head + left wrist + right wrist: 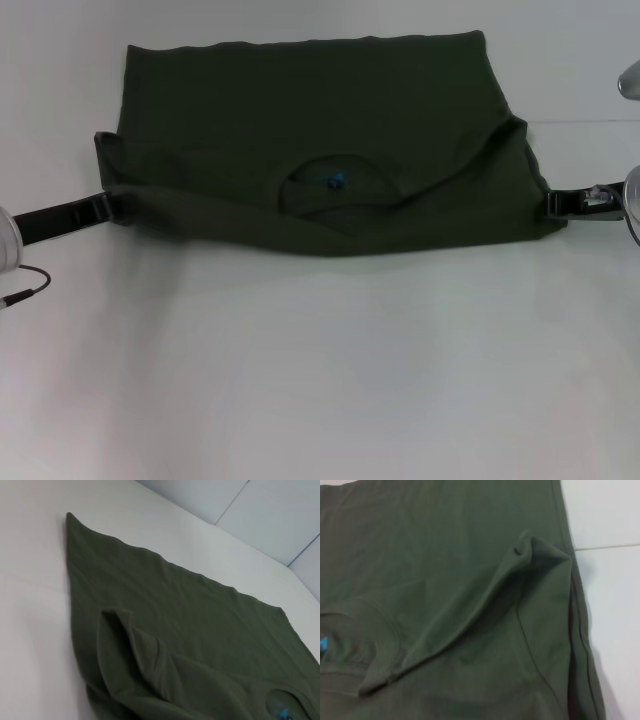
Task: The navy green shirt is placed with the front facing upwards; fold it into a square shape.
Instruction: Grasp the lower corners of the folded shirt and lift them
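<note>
So, status from our side:
Shirt: the navy green shirt lies flat on the far half of the white table, centred between our arms, collar toward us with a blue print showing inside it.
Done: both sleeves/shoulders look tucked inward over the body, so we have a rough wide rectangle; no lettering in view.
Left: we judge at least one more fold, hem to collar or side to side, to get to a square; near edge is lumpy and wants flattening.
Left gripper: left gripper sits low on the table at the shirt's near-left corner, tip touching or just under the cloth; we cannot tell whether its fingers are parted or pinching fabric.
Right gripper: right gripper at the near-right corner, tip against the cloth edge; same, finger state not readable.
Wrist views: raised fold ridges on each side, not pressed down.
Surface: plain white, smooth, faint seam line on the right.
Room: pale panelled wall behind the table, probably.
</note>
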Motion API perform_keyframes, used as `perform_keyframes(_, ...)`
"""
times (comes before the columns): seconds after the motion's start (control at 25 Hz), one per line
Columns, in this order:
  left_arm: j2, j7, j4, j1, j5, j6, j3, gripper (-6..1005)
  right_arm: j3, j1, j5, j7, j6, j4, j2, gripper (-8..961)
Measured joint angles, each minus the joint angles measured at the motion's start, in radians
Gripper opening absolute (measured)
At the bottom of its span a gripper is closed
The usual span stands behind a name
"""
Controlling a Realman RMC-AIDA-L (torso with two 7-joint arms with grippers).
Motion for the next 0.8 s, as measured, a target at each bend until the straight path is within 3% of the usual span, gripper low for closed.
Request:
perform_keyframes(0.2,0.008,-0.015,0.015,0.006,0.007,0.089,-0.002,43,0.016,-0.031,0.001,0.0,-0.115,-0.094,0.007,39)
perform_keyframes(0.48,0.046,-0.139,0.141,0.054,0.094,0.392,-0.01,43,0.076,-0.143,0.003,0.032,-0.515,-0.355,0.018,39)
perform_keyframes(0.6,0.063,-0.174,0.184,0.06,0.157,0.543,-0.05,43,0.121,-0.186,0.003,0.03,-0.674,-0.416,0.009,39)
perform_keyframes(0.8,0.083,-0.187,0.229,0.06,0.278,0.771,-0.121,42,0.182,-0.233,-0.002,-0.023,-0.893,-0.429,-0.023,39)
